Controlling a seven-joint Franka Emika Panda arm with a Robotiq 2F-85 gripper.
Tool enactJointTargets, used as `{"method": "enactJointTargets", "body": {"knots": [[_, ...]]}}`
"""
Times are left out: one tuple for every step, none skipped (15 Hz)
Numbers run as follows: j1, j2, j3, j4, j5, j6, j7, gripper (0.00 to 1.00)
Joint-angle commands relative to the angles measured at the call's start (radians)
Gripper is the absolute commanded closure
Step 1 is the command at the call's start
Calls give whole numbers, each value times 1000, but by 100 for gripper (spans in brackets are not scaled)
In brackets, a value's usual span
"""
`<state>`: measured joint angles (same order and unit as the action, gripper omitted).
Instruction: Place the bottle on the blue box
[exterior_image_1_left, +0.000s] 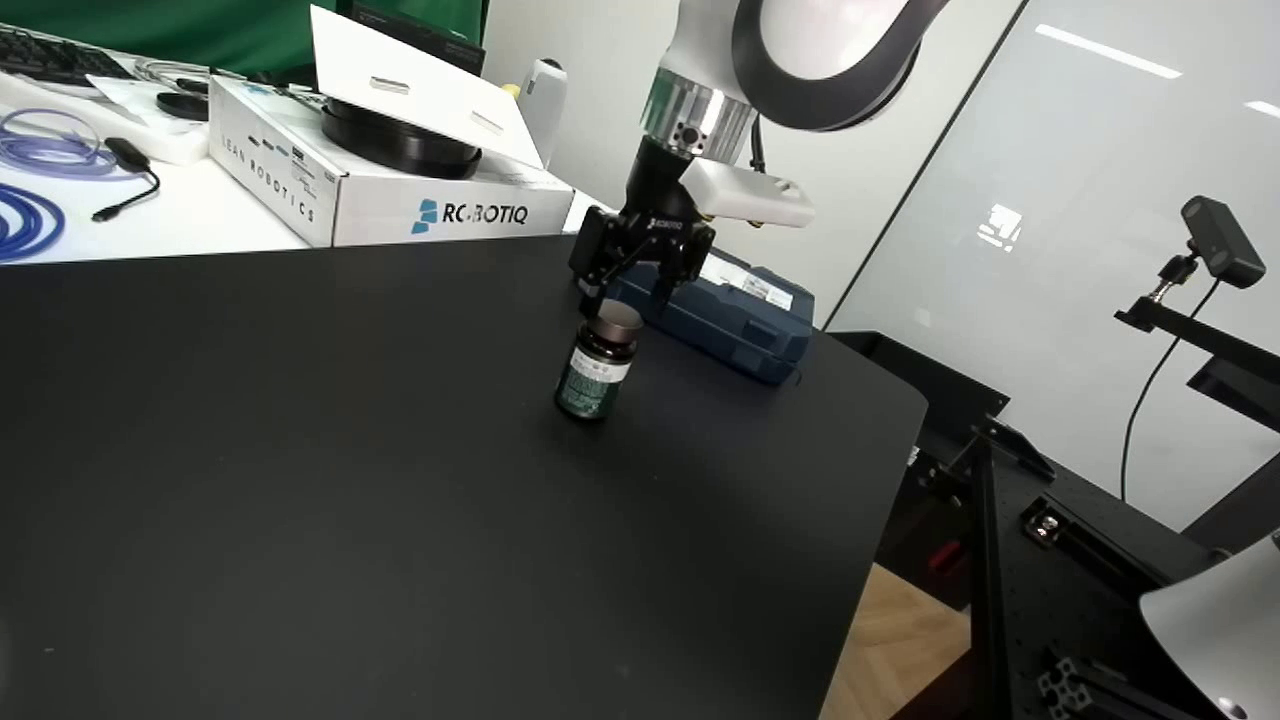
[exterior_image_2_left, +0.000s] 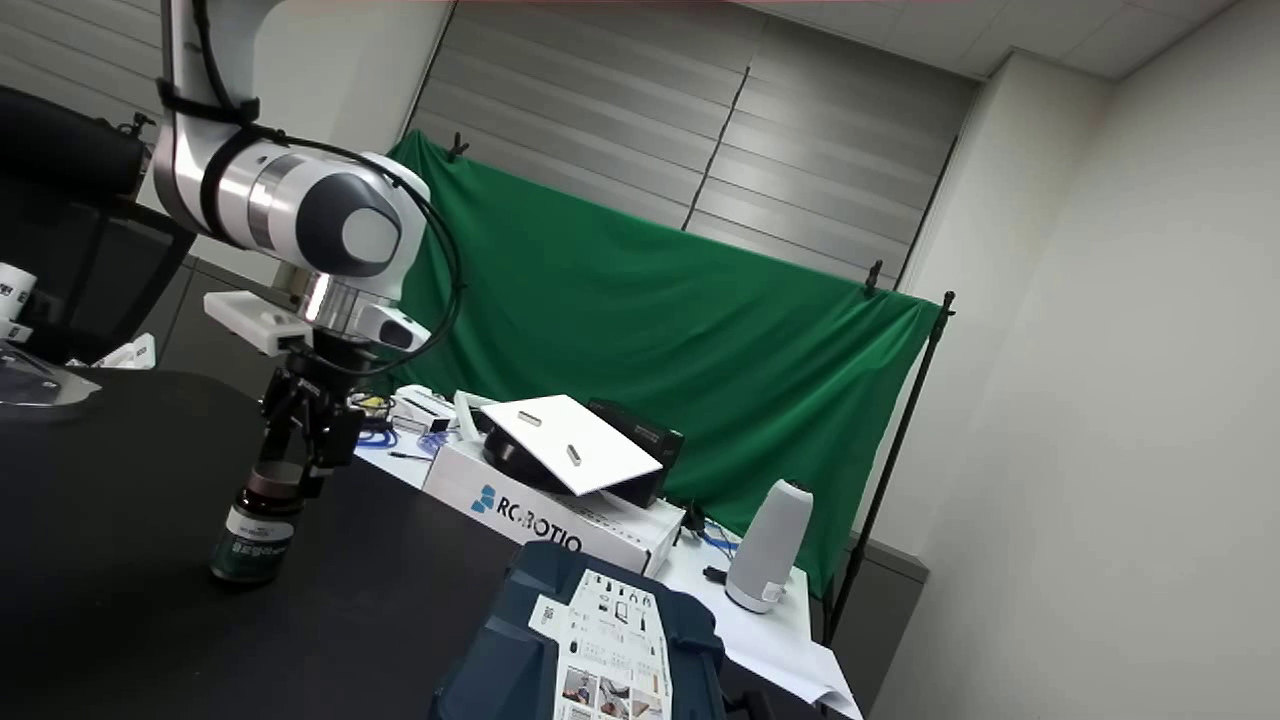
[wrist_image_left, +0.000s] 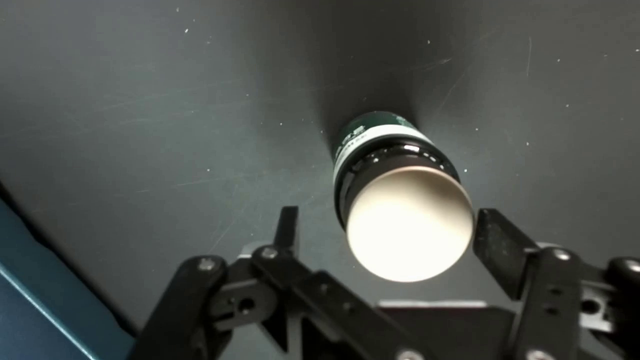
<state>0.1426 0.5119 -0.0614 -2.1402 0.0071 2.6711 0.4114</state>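
The bottle (exterior_image_1_left: 592, 385) stands upright on the black table, with its brown cap, pale band and green lower label. It also shows in an exterior view (exterior_image_2_left: 257, 540) and in the wrist view (wrist_image_left: 410, 225). My gripper (wrist_image_left: 387, 225) is open, with the cap between its fingertips as seen from the wrist. The right finger is very near or touching the cap; a gap shows on the left. The gripper also appears just above the bottle in both exterior views (exterior_image_1_left: 625, 297) (exterior_image_2_left: 292, 472). The blue box (exterior_image_1_left: 725, 325) lies beside the bottle; its edge shows in the wrist view (wrist_image_left: 45, 300).
The black table (exterior_image_1_left: 350, 480) carries the bottle and blue box. A white box with black lettering (exterior_image_1_left: 270, 160) stands behind on a white table, with a tilted white panel (exterior_image_1_left: 420, 90) on it. A white device (exterior_image_2_left: 772, 545) stands farther back. A camera (exterior_image_1_left: 1222, 240) is mounted at the side.
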Motion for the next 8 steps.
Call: {"method": "enactJointTargets", "body": {"knots": [[24, 14, -24, 9, 10, 16, 40, 40], [23, 15, -23, 9, 16, 15, 37, 47], [22, 14, -23, 9, 24, 10, 37, 55], [20, 12, -22, 10, 30, 4, 37, 62], [17, 11, -22, 11, 37, -4, 37, 64], [13, 8, -21, 12, 46, -14, 35, 64], [8, 1, -19, 14, 57, -22, 32, 64], [7, -13, -25, 15, 58, -32, 31, 64]]}}
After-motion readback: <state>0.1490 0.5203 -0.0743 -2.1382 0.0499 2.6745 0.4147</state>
